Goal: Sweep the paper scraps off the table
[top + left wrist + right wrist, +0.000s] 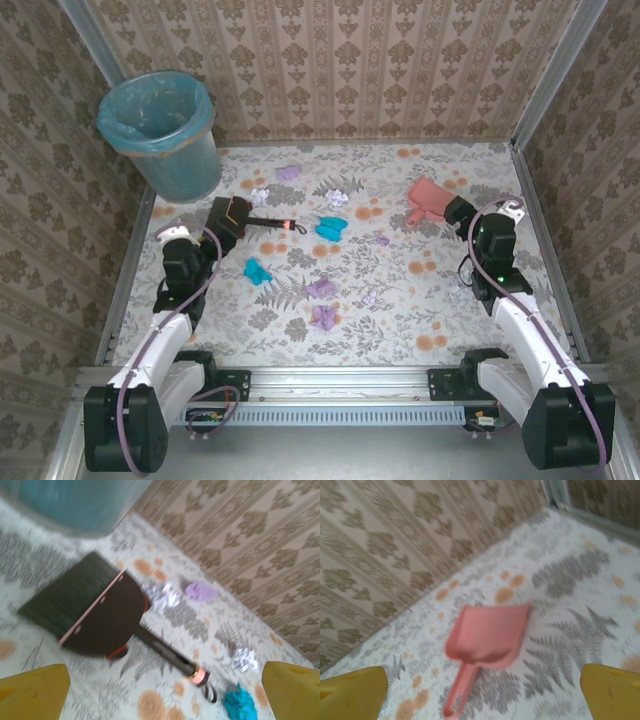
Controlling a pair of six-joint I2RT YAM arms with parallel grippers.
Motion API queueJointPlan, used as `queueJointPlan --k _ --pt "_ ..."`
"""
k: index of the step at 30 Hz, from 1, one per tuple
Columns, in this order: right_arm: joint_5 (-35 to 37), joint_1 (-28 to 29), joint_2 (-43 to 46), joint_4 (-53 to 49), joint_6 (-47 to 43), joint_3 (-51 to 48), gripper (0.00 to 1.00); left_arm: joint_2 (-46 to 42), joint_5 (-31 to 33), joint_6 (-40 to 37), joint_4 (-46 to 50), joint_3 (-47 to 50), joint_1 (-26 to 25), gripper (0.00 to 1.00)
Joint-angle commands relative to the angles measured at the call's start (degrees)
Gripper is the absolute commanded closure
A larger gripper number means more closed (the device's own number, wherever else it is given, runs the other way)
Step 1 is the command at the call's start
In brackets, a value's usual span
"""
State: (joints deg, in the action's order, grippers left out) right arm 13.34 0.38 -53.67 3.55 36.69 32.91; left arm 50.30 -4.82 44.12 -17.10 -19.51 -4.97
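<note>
Top external view: crumpled teal, lilac and white paper scraps (330,227) lie scattered about the centre of the fern-printed cloth table (400,320). Left gripper (162,692), fingers spread, at 9 o'clock faces a dark-bristled, black-handled brush (232,215). Right gripper (482,695), fingers spread, at 3 o'clock faces a pink plastic dustpan (430,197).

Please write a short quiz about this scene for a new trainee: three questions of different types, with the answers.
1. True or false: the left gripper is holding the brush.
2. What lies in front of the right gripper? A) the brush B) the pink dustpan C) a sponge
3. How many teal paper scraps lie on the table?

Key: 1. False; its jaws are open and the brush lies on the cloth. 2. B. 3. Two.
</note>
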Motion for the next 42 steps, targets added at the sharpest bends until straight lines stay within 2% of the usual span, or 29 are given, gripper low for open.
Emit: queueJointPlan --k 1,4,7,11,14,20,25,29,34,36,39,42 --pt "0.0 -0.4 -3.2 -17.7 6.1 8.2 0.00 -2.9 1.7 1.6 8.2 -3.7 -4.1 0.00" --pt "-4.5 -0.4 -9.0 -26.4 6.1 14.7 0.01 -3.9 9.2 -2.2 14.2 -5.1 -11.9 0.00" --pt "-9.5 0.4 -14.7 -31.8 5.6 19.6 0.07 -3.2 15.1 -3.8 17.7 -5.1 -17.5 0.00" --pt "-7.1 6.0 -20.9 -38.3 2.6 25.5 0.11 0.2 19.9 -5.5 21.2 -5.9 -23.5 0.00" --pt "-2.6 10.8 -25.6 -41.1 0.8 30.0 0.11 1.4 23.2 -6.3 21.8 -5.5 -24.6 0.00" --pt "-0.2 13.4 -34.9 -44.5 2.3 38.4 0.16 1.4 27.7 -6.5 21.7 -4.4 -24.3 0.03" --pt "4.4 16.3 -38.5 -47.4 1.8 43.3 0.20 0.7 35.4 -4.4 30.2 -6.2 -23.1 0.04" --pt "7.1 19.6 -38.3 -46.3 0.6 43.3 0.20 -3.6 39.5 -1.1 36.4 -7.6 -25.0 0.04" --pt "8.3 23.3 -38.9 -45.8 0.0 42.8 0.22 -8.3 38.8 1.8 42.7 -9.3 -24.7 0.00" --pt "8.4 24.3 -39.3 -47.4 -0.7 43.6 0.24 -8.0 36.5 3.6 43.5 -9.9 -24.0 0.00" --pt "9.0 26.5 -37.8 -47.0 -3.3 42.2 0.24 -4.8 30.8 4.5 43.5 -12.5 -23.5 0.00" --pt "4.5 28.4 -35.5 -43.1 -8.0 39.2 0.25 2.1 26.1 5.3 45.0 -18.1 -23.3 0.00"
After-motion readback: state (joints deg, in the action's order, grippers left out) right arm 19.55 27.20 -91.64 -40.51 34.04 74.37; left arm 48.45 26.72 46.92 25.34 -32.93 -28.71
